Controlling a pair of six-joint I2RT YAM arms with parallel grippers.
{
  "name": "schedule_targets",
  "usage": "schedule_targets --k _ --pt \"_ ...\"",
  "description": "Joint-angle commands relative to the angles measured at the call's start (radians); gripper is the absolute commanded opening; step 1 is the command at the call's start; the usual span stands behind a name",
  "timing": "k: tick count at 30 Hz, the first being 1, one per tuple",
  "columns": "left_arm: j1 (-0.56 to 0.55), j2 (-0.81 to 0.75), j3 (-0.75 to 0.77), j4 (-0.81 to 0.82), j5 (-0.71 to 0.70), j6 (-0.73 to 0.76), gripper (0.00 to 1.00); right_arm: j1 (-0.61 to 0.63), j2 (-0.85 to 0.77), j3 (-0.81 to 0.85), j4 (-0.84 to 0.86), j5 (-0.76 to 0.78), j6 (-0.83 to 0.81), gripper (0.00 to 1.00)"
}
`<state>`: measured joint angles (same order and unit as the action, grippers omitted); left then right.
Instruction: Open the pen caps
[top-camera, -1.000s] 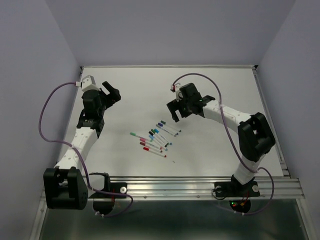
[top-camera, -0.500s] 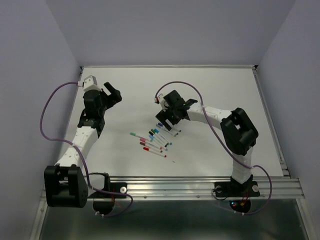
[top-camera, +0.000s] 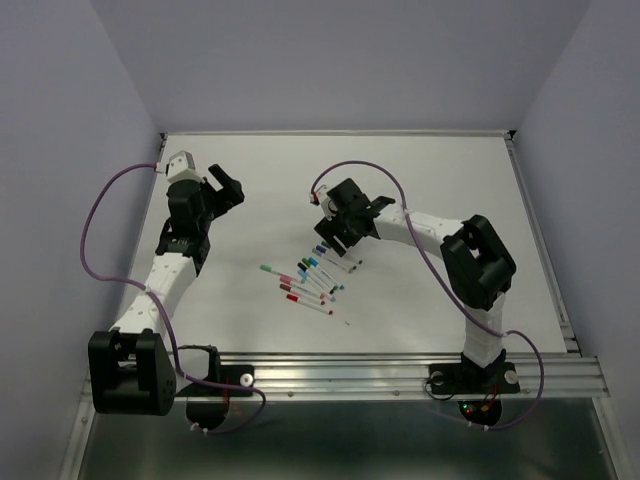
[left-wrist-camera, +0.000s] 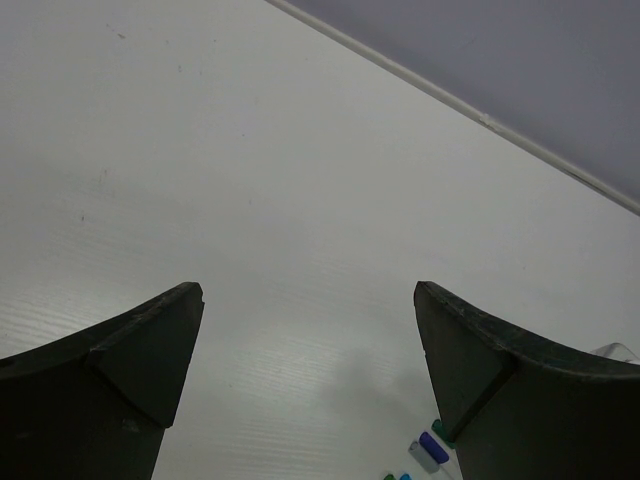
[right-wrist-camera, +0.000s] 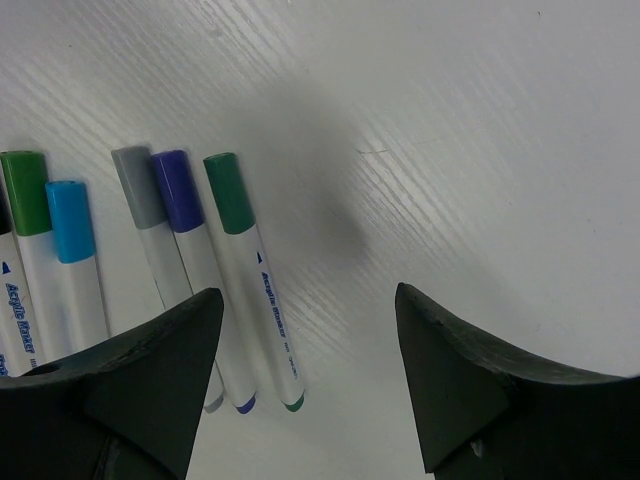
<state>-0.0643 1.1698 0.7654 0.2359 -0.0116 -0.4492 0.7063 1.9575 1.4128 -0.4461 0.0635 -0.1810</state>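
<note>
Right pincer (right-wrist-camera: 305, 300), black and two-fingered, hangs spread above the far end of the thin white-barrelled marker pens (top-camera: 310, 275), pinching nothing; left pincer (top-camera: 222, 188), equally spread and bare, hovers well left of those pens; flat white table (top-camera: 440, 170) lies under the pens; short coloured plastic caps (right-wrist-camera: 230, 190), green, purple, grey and blue, sit on the pens' ends, just beside the right pincer's finger (right-wrist-camera: 140, 380), which hides some barrels.

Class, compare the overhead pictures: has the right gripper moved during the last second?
Yes. The right gripper has swung left and nearer, ending above the far end of the pens, which lie unmoved on the table.
</note>
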Motion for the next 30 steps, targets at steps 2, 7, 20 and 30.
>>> schedule_targets --k 2,7,20,30 --pt "-0.003 -0.005 -0.009 0.045 0.007 0.021 0.99 0.002 0.011 0.02 0.0 0.004 -0.008 0.74" --pt "-0.005 -0.009 -0.011 0.045 0.007 0.023 0.99 0.002 0.015 0.006 0.0 -0.001 -0.011 0.66" --pt "-0.005 -0.009 -0.012 0.043 0.007 0.024 0.99 0.002 0.032 -0.015 0.001 -0.022 0.008 0.58" --pt "-0.005 -0.007 -0.02 0.052 0.037 0.026 0.99 0.002 0.053 -0.046 0.003 -0.028 -0.024 0.42"
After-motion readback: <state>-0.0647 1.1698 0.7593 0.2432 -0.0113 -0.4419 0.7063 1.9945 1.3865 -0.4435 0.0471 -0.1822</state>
